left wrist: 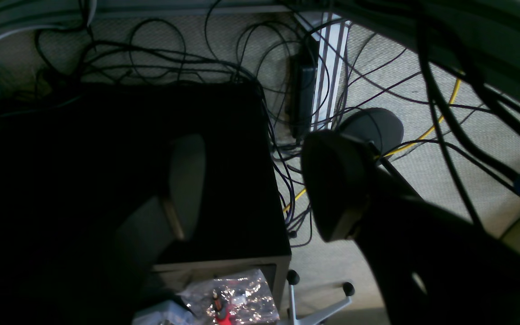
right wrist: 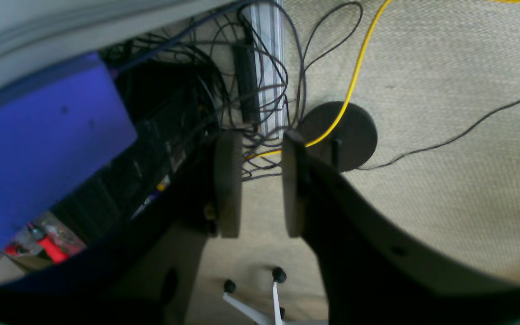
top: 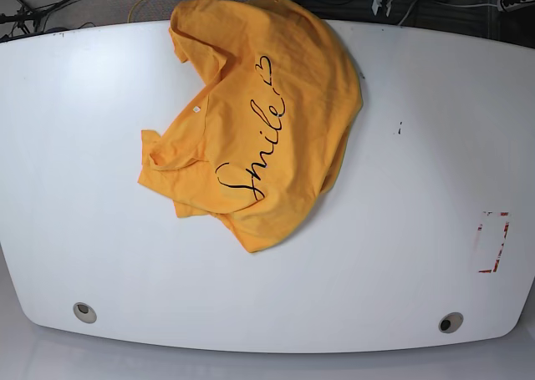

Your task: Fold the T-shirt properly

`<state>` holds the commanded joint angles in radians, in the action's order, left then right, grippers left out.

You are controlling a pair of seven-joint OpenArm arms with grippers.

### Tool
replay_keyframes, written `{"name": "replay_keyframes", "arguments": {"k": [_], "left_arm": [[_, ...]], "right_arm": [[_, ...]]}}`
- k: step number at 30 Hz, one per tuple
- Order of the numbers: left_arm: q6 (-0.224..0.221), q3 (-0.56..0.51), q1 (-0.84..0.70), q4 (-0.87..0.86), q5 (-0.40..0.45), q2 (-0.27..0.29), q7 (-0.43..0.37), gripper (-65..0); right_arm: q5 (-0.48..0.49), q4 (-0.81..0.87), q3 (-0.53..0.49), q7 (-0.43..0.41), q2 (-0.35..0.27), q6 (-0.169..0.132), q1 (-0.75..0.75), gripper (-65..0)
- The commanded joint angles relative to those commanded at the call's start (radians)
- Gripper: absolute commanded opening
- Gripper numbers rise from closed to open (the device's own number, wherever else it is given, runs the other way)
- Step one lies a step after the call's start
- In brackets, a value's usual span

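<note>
The right gripper [right wrist: 255,185] has its two fingers apart with nothing between them, and it hangs above the carpet floor [right wrist: 445,135]. The left gripper [left wrist: 260,185] is also spread wide and holds nothing; one finger [left wrist: 336,185] is clear, the other is in dark shadow. Neither arm appears in the base view. On the white table [top: 376,255], the T-shirt [top: 251,121] lies crumpled toward the far side, a little left of centre, with the word "Smile" [top: 255,154] facing up.
</note>
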<state>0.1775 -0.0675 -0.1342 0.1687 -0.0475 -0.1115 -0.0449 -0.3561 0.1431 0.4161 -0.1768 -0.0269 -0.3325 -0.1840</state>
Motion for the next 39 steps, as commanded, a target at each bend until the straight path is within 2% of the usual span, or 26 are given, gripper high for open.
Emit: {"name": "replay_keyframes", "arguments": {"k": [21, 39], "left_arm": [[0.002, -0.005, 0.008, -0.011, 0.004, -0.004, 0.007, -29.6], [-0.008, 0.004, -0.032, 0.005, 0.008, -0.006, -0.034, -29.7]], "right_arm": [[-0.001, 0.002, 0.004, -0.01, 0.012, 0.0, 0.006, -51.2], [-0.004, 0.015, 0.016, -0.081, -0.002, -0.004, -0.016, -50.8]]}}
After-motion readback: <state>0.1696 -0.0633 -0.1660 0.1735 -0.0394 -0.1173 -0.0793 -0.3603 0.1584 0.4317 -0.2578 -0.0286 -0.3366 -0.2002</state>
